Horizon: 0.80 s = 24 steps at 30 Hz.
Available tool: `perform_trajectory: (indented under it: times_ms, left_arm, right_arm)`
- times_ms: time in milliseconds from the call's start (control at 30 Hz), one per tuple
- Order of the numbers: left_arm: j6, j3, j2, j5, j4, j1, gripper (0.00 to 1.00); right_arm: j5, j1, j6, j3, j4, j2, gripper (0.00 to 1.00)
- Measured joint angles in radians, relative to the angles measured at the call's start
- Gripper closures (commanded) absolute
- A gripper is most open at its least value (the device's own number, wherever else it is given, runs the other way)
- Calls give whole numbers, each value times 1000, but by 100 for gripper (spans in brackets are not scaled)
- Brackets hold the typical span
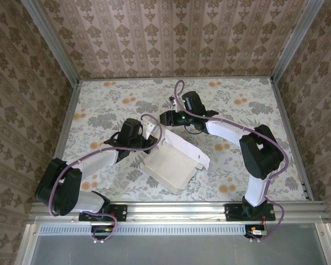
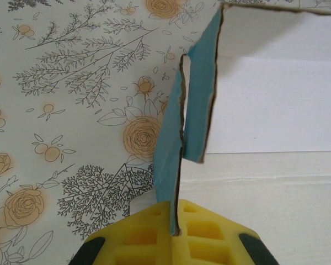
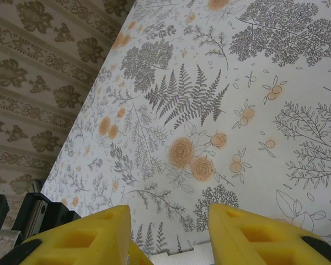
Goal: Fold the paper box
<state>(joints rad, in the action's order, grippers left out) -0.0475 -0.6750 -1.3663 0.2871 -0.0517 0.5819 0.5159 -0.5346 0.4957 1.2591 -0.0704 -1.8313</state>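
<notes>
The paper box (image 1: pixel 174 160) lies half-formed in the middle of the table, white inside up, with its walls partly raised. My left gripper (image 1: pixel 150 138) is at its far left corner. In the left wrist view the yellow pads (image 2: pixel 149 232) are shut on the edge of an upright turquoise wall (image 2: pixel 171 165), and a second turquoise flap (image 2: pixel 201 99) overlaps it beside the white inner face (image 2: pixel 265 110). My right gripper (image 1: pixel 166 117) hovers just beyond the box's far edge. It (image 3: pixel 170 221) is open with nothing between its fingers, and a strip of white card (image 3: pixel 187 256) shows below them.
The table is covered by a floral cloth (image 1: pixel 110 99) and enclosed by patterned walls (image 1: pixel 171 33) at the back and sides. A metal rail (image 1: pixel 176 210) runs along the near edge, where both arm bases are mounted.
</notes>
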Motion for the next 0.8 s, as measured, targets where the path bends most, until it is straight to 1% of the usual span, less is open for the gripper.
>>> perform_trajectory:
  times_ms: [200,433,800]
  left_arm:
    - [1,0,0,0,0,0,100]
    - [1,0,0,0,0,0,100]
    - [1,0,0,0,0,0,100]
  right_arm:
    - [27,0,10,-14,-30,-3,53]
    - [7,7,24,-58,-39,-3,54]
    - [8,20,48,-76,-82,-3,53]
